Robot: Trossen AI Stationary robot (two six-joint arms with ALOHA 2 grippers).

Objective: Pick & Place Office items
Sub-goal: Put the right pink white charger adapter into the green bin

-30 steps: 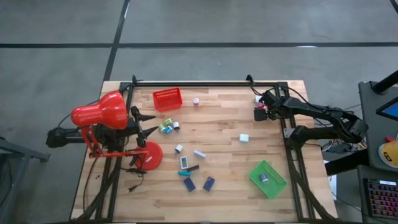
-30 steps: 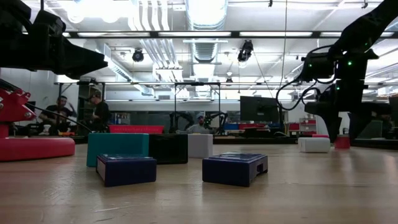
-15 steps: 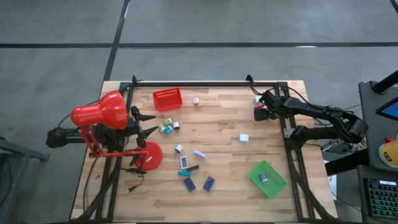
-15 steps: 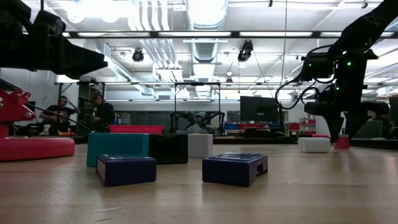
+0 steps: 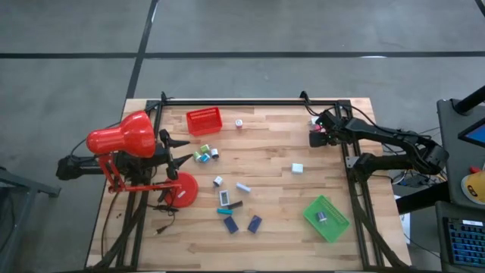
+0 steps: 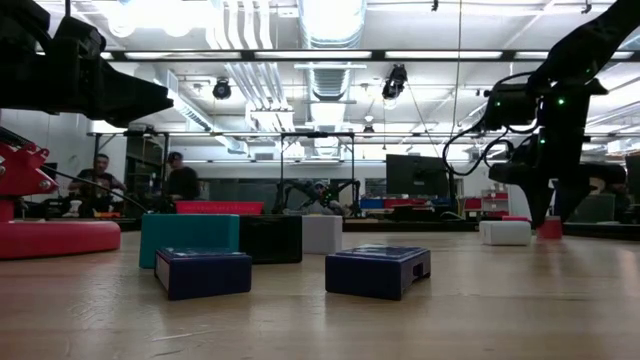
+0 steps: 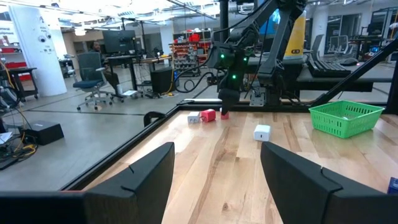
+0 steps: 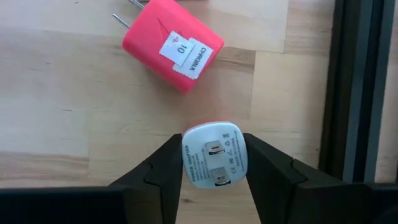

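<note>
Near edge of worktop (image 5: 273,243): two navy blocks (image 5: 242,224) side by side, a teal piece (image 5: 224,211) just behind them, green tray (image 5: 326,218) toward 4 o'clock with one small item inside

Centre: a few white pieces, one white block (image 5: 297,168) alone toward 3 o'clock of centre; cluster of green and white items (image 5: 204,155) near the left pincer

Left side, 9 o'clock: red desk lamp (image 5: 125,140) over the left arm; left pincer (image 5: 184,152) hangs above the worktop, fingers apart, nothing between them

Far right, about 2 o'clock: right pincer (image 8: 213,171) low at the worktop's frame, fingers pressed against both sides of a small white plug adapter (image 8: 213,154); pink adapter (image 8: 172,42) with a white label lies just beyond it, apart

Far edge, 11 o'clock: red tray (image 5: 204,120); one tiny white item (image 5: 239,123) beside it
</note>
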